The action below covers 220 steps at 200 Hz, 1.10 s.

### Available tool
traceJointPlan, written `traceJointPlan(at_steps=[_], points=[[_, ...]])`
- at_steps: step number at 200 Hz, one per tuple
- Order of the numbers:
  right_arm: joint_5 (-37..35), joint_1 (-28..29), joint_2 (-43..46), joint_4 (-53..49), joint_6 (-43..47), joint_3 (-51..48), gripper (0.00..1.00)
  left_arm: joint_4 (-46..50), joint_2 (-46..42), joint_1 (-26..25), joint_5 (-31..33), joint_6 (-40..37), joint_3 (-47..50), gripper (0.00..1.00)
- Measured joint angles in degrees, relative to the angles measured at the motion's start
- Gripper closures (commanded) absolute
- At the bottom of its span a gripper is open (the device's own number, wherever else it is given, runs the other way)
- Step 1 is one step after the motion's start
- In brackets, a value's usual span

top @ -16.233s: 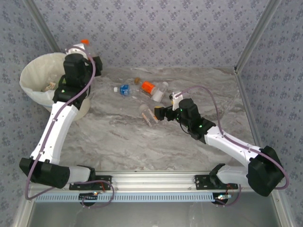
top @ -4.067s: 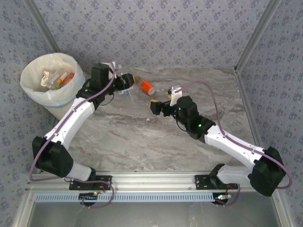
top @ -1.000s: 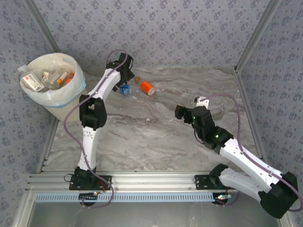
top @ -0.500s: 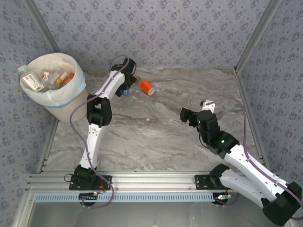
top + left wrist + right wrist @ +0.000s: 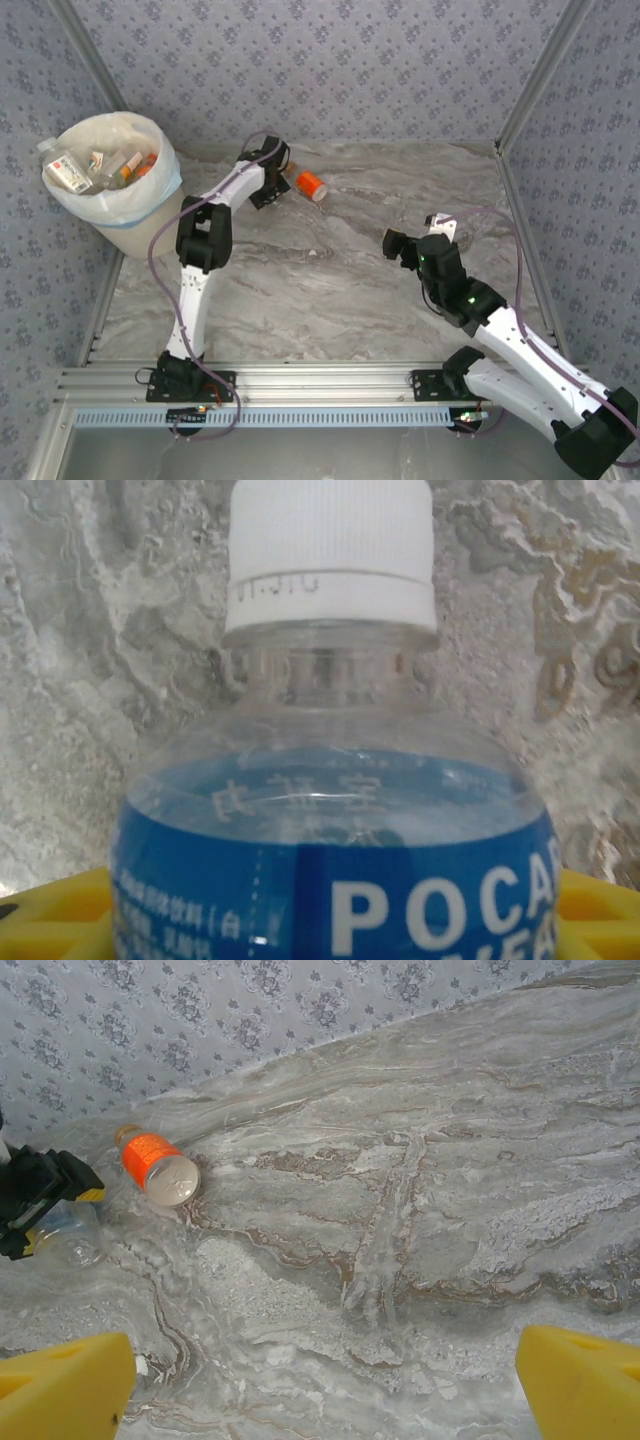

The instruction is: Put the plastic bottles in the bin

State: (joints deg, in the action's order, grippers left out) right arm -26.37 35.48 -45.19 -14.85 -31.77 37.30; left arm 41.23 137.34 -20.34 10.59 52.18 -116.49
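The left hand was seen stretched toward the far wall, the orange-labelled bottle lying just to its right and the bin well to its left. The right hand was held well apart. At the left wrist, the blue-labelled bottle was clamped between yellow pads. At the right wrist, that hand's fingers were spread wide above the tabletop.

yellow fingers spread wide above marble table; orange-labelled bottle lies at left
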Motion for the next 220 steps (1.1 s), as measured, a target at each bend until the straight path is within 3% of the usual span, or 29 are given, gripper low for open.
traceJointPlan(at_steps=[25, 64, 118, 187, 220], points=[[0.00, 0.00, 0.11, 0.04, -0.04, -0.02, 0.00, -6.47, -5.86, 0.02, -0.83, -5.60, 10.88, 0.44], [0.02, -0.26, 0.11, 1.42, -0.37, -1.16, 0.00, -12.46, -11.80, 0.07, -3.08, -12.76, 18.56, 0.46], [3.17, -0.37, 0.09, 7.76, 1.05, -2.38, 0.00, -21.84, -31.41, 0.07, -7.41, -19.04, 34.64, 0.47], [15.02, 1.03, -4.87, 19.02, 7.34, -2.84, 0.00, -22.93, -51.39, 0.44, -8.41, -26.32, 39.08, 0.46], [20.94, 3.30, -8.02, 23.21, 11.89, -2.14, 0.00, -19.39, -58.80, 3.67, -8.41, -28.74, 38.69, 0.47]])
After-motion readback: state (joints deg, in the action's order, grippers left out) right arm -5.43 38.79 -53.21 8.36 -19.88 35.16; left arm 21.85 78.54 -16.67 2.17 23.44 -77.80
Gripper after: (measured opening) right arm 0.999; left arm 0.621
